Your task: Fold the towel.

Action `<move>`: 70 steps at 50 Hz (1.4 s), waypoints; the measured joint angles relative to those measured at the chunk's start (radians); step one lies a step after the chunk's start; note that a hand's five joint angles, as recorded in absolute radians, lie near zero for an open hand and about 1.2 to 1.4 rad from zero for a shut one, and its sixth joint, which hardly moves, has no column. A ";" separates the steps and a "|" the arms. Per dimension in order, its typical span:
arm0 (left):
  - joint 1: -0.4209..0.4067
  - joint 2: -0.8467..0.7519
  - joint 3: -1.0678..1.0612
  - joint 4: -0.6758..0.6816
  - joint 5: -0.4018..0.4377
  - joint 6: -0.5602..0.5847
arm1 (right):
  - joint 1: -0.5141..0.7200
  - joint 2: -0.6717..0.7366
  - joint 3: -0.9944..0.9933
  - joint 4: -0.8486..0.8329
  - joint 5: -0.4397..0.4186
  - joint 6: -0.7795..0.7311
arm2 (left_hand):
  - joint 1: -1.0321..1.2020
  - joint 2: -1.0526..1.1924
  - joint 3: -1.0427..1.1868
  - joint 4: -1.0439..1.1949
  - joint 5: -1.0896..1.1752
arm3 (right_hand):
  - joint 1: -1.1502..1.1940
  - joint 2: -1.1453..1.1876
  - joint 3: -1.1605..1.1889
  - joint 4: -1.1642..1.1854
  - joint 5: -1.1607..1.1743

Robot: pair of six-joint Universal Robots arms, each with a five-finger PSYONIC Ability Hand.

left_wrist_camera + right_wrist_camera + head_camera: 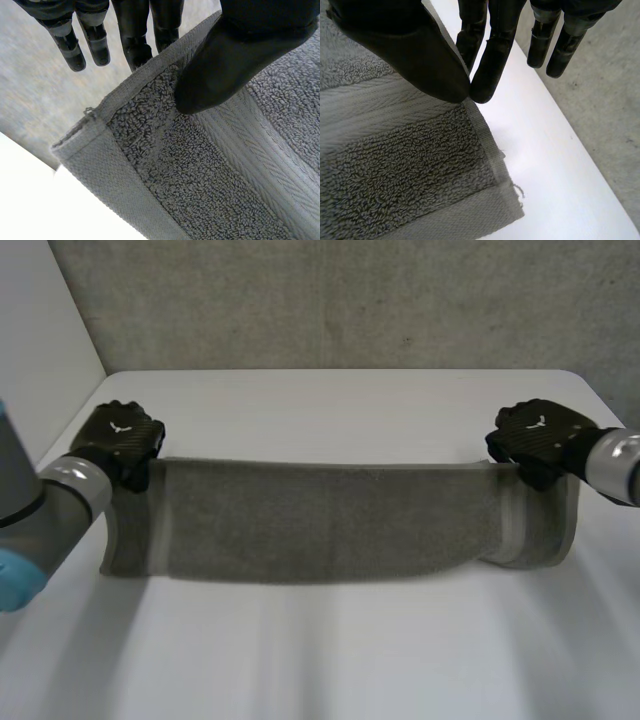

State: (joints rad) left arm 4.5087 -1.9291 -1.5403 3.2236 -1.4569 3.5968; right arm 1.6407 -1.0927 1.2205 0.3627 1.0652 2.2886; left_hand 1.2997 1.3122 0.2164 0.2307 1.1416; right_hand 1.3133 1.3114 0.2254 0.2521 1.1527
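The grey towel (330, 520) stretches across the middle of the white bench (330, 670), from near its left edge to near its right edge. Both hands have it by the long side that faces the bench's far edge. The left hand (122, 440) pinches one far corner: in the left wrist view the thumb (225, 65) presses on the terry face just inside the hem, some of the fingers (132, 45) back it from behind the edge, and the rest stand straight, clear of the cloth. The right hand (540, 438) pinches the other far corner, with its thumb (415, 55) and one of its fingers (492, 70) meeting on the hem and the others spread off it. I cannot tell how much of the cloth is lifted off the bench.

The step in hand looks like carrying what was the near long side over to the far one for a lengthwise fold. To do it well, both hands should travel together at one height, so the span between them is taut and does not sag or wrinkle. The pinches sit shallow, close to the hem, so a sudden pull could slip a corner. Lay the held side square on the far side, corners matched, before the fingers let go
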 measured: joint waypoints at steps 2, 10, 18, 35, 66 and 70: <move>0.000 -0.063 0.047 -0.001 -0.001 -0.001 | 0.019 0.066 -0.064 -0.006 0.021 0.012 | 0.000 0.000 0.000 0.000 0.000 | 0.000 0.000 0.000 0.000 0.000; -0.003 -0.252 0.195 0.006 -0.002 0.002 | 0.086 0.285 -0.280 -0.079 0.093 0.054 | 0.000 0.000 0.000 0.000 0.000 | 0.000 0.000 0.000 0.000 0.000; -0.005 -0.366 0.295 0.048 -0.006 0.006 | 0.123 0.418 -0.388 -0.228 0.140 0.107 | 0.000 0.000 0.000 0.000 0.000 | 0.000 0.000 0.000 0.000 0.000; -0.003 -0.418 0.311 0.167 -0.009 0.006 | 0.151 0.548 -0.482 -0.343 0.164 0.122 | -0.224 -0.239 0.000 0.000 -0.239 | -0.369 -0.368 0.000 0.000 -0.365; 0.013 0.101 -0.128 0.151 -0.004 -0.167 | 0.040 -0.099 0.274 -0.352 0.172 0.398 | -1.014 -1.070 0.000 0.000 -1.088 | -1.072 -1.060 0.000 0.000 -1.092; 0.006 0.128 -0.180 0.152 -0.001 -0.267 | 0.010 -0.105 0.354 -0.367 0.152 0.376 | -1.014 -1.070 0.000 0.000 -1.089 | -1.071 -1.060 0.000 0.000 -1.091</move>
State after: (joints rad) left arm 4.5143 -1.8009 -1.7200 3.3760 -1.4576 3.3300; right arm 1.6509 -1.1975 1.5743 -0.0038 1.2173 2.6649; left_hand 0.2859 0.2421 0.2164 0.2307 0.0531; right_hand 0.2425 0.2518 0.2254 0.2521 0.0622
